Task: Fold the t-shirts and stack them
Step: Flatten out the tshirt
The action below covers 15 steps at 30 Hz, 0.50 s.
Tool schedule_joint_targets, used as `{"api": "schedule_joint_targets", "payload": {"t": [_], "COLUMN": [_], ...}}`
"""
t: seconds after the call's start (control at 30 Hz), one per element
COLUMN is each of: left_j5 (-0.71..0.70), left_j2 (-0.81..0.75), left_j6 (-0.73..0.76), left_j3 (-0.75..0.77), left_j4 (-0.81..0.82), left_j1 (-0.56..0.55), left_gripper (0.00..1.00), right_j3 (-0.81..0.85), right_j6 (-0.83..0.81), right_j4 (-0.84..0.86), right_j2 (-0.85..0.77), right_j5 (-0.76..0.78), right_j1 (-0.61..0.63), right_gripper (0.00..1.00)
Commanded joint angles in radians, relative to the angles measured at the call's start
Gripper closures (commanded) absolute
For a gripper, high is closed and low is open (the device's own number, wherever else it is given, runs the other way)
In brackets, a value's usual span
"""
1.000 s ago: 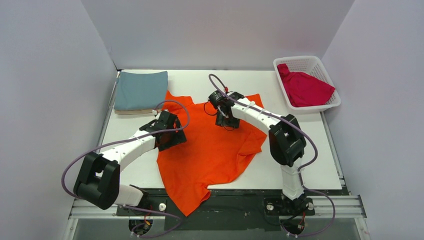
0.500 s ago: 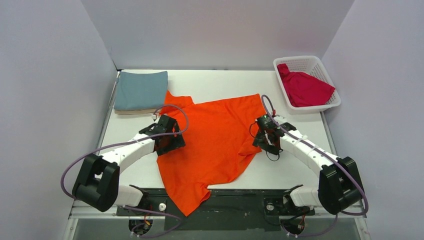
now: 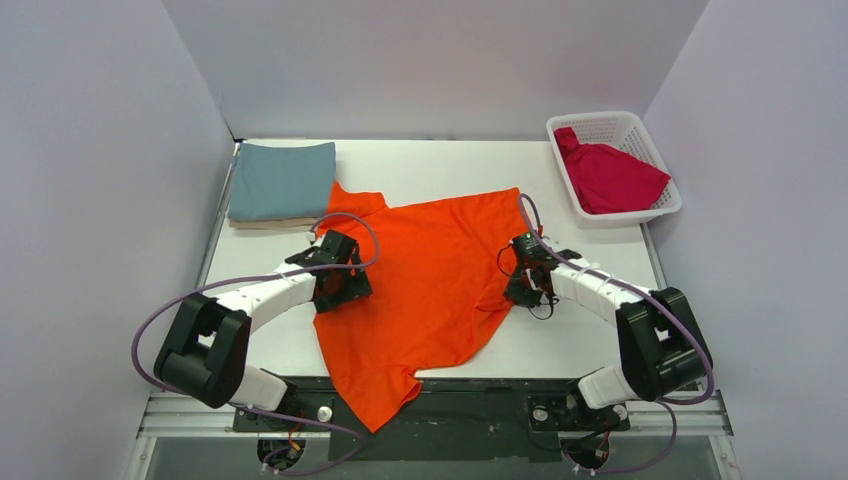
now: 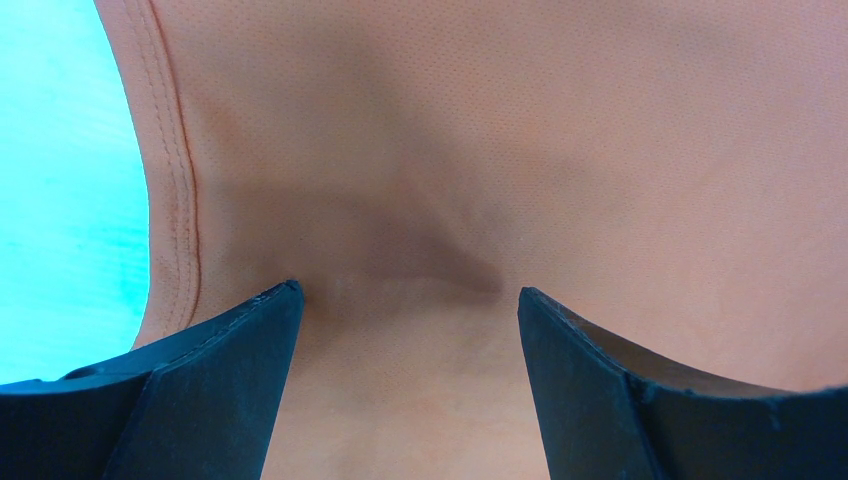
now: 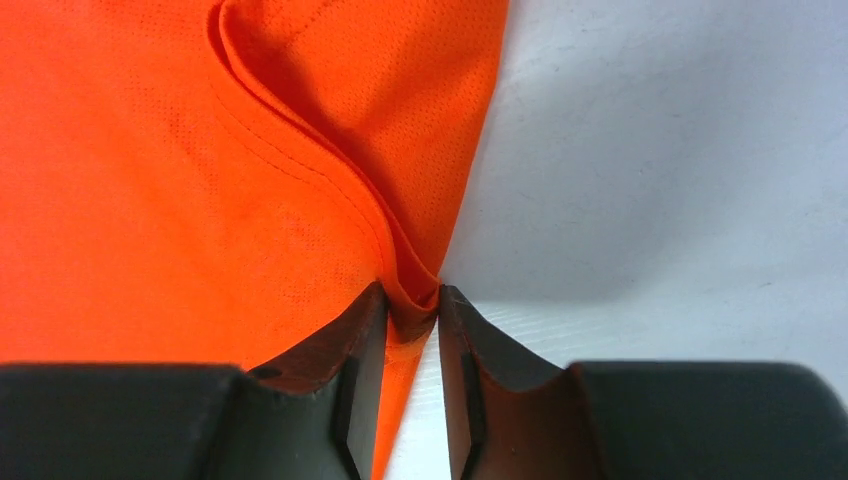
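From overhead I see the orange t-shirt [image 3: 430, 270] spread across the middle of the table [image 3: 590, 335], its lower end draped over the near edge. A teal-blue shirt [image 3: 282, 178] lies folded on a beige one [image 3: 262, 224] at the far left, and a crimson one [image 3: 610, 178] sits in the white basket [image 3: 662, 213]. That view hides the fingers, but the wrist cameras show them. My right gripper [image 5: 412, 300] is nearly closed, pinching a doubled fold at the orange shirt's right edge. My left gripper [image 4: 410, 300] stands wide apart with its tips down on the cloth just inside a stitched hem, gripping nothing.
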Motion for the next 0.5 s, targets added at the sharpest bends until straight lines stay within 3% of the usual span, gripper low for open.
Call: {"api": "schedule_joint_targets", "payload": {"t": [0.0,0.17,0.47], "left_j5": [-0.024,-0.032,-0.044], "left_j2": [0.012,0.022,0.049], "left_j6": [-0.012,-0.012,-0.012], "left_j3": [0.025,0.035,0.047], "left_j4": [0.009,0.004,-0.008], "left_j1": [-0.002,-0.002,-0.001], "left_gripper": [0.10,0.10,0.10], "right_j3": [0.004,0.016,-0.030], "right_j6": [0.003,-0.003,0.002], "right_j4": [-0.045,-0.208,-0.412], "right_j2": [-0.050,-0.122,-0.256], "right_j5": [0.055,0.160,0.276], "right_j1": [-0.007,-0.006,-0.040], "right_gripper": [0.80,0.97,1.00]}}
